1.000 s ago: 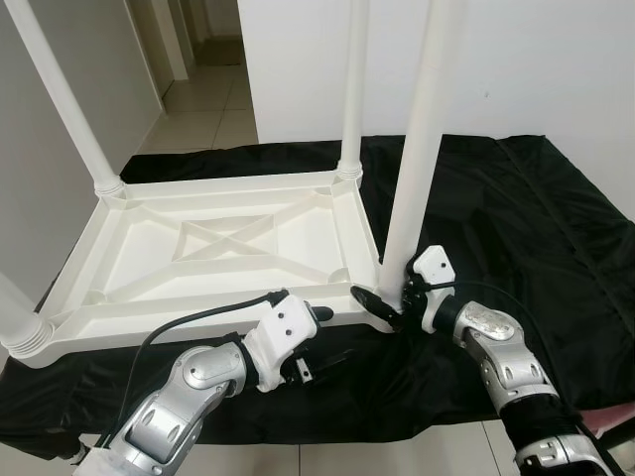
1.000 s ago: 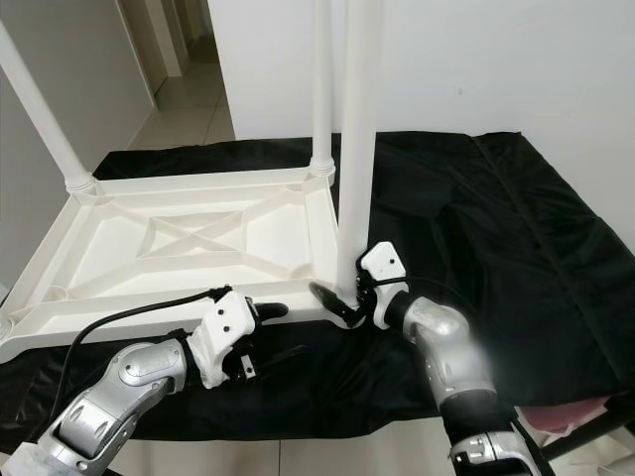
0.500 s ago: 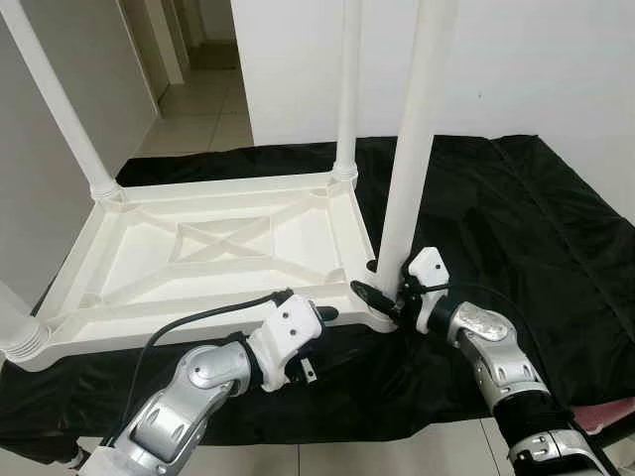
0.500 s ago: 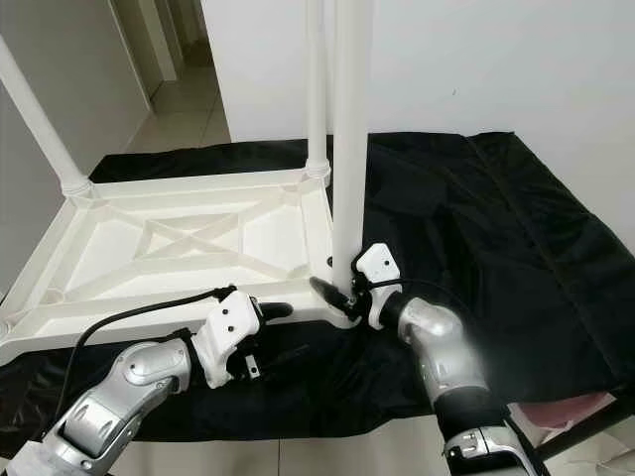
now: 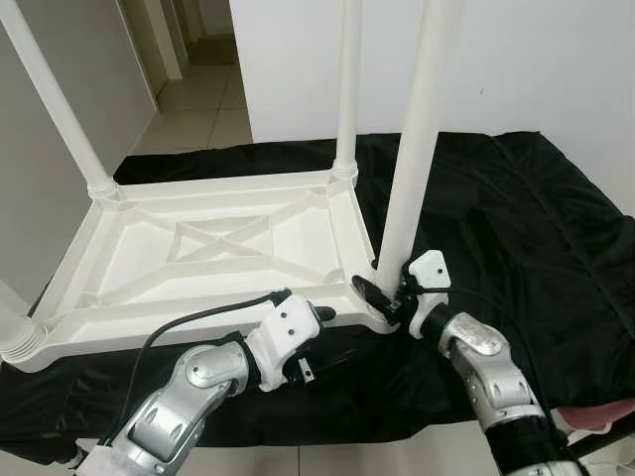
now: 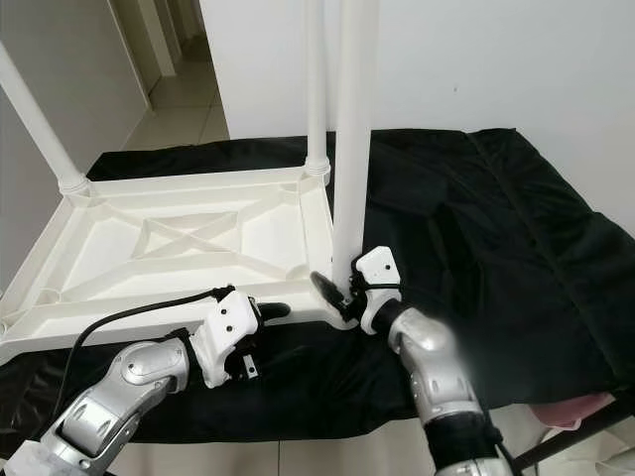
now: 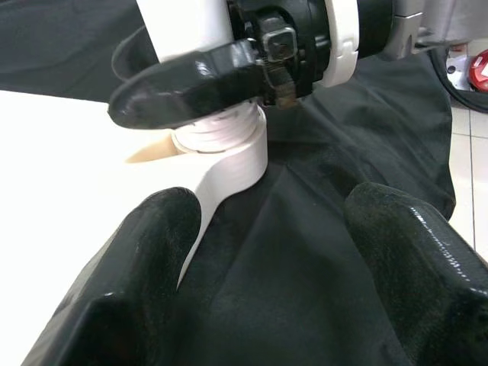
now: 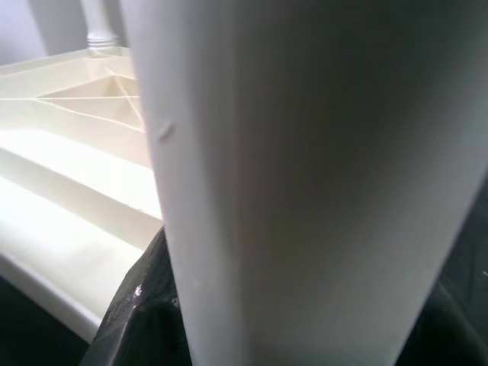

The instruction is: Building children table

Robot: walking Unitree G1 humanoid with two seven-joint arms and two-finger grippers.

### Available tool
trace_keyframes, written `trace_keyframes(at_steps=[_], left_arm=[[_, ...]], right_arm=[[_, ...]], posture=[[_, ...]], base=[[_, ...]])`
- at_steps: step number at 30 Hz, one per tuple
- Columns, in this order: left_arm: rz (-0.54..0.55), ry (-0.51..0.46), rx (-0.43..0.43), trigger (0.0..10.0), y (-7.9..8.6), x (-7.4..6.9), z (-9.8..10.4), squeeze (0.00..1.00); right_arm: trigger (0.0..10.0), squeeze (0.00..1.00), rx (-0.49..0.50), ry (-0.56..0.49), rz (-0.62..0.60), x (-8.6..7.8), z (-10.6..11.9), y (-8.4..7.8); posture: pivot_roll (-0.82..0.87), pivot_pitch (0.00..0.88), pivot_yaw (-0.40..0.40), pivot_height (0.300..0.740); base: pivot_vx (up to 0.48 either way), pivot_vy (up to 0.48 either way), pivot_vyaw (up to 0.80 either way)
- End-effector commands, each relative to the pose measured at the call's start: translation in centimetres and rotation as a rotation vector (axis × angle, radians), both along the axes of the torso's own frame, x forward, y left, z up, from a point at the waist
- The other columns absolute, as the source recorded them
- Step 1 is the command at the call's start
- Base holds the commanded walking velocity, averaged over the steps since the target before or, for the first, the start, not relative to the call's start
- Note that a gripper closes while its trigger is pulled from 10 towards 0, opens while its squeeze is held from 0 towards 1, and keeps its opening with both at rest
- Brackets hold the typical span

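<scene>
Right wrist view: right claw [image 5: 382, 300] clamps table leg [image 5: 409, 169]; leg blocks fingertips. Left claw [image 7: 267, 252] wide.

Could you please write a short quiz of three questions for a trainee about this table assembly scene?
1. True or false: the upturned white plastic table top lies on a black cloth.
2. Which claw grips the near-right white plastic leg at its base: A left, B right?
3. Fill in: the left claw hovers at the table top's near ____.

Key: 1 true; 2 B, the right claw; 3 edge.
</scene>
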State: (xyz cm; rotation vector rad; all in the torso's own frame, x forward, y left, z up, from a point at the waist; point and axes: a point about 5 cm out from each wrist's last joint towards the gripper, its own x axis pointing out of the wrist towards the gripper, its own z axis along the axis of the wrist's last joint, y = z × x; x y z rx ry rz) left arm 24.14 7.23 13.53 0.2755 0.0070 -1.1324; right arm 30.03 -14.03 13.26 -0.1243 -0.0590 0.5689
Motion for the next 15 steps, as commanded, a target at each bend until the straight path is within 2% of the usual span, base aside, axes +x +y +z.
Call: trace_keyframes(at_steps=[1,4,8,15], left_arm=[[-0.05,0.022,0.024,10.0,0.1,-0.4,-0.3,0.0],[-0.042,0.023,0.022,10.0,0.2,-0.4,-0.3,0.0],[-0.043,0.022,0.024,10.0,0.2,-0.3,-0.3,0.0],[-0.048,0.024,0.024,10.0,0.1,-0.3,-0.4,0.0]], right_arm=[[10.0,0.0,-0.006,0.023,-0.048,-0.1,-0.2,0.0],[10.0,0.0,0.034,0.035,-0.099,-1.0,-0.3,0.7],[10.0,0.0,0.074,0.068,-0.221,-1.4,-0.4,0.8],[10.0,0.0,0.075,0.104,-0.333,-1.9,-1.0,1.1]], posture=[[-0.04,0.052,0.075,0.74],[-0.04,0.051,0.075,0.74],[-0.06,0.055,0.081,0.74],[-0.06,0.057,0.078,0.74]], base=[[0.0,0.0,0.0],[0.0,0.0,0.0],[0.0,0.0,0.0],[0.0,0.0,0.0]])
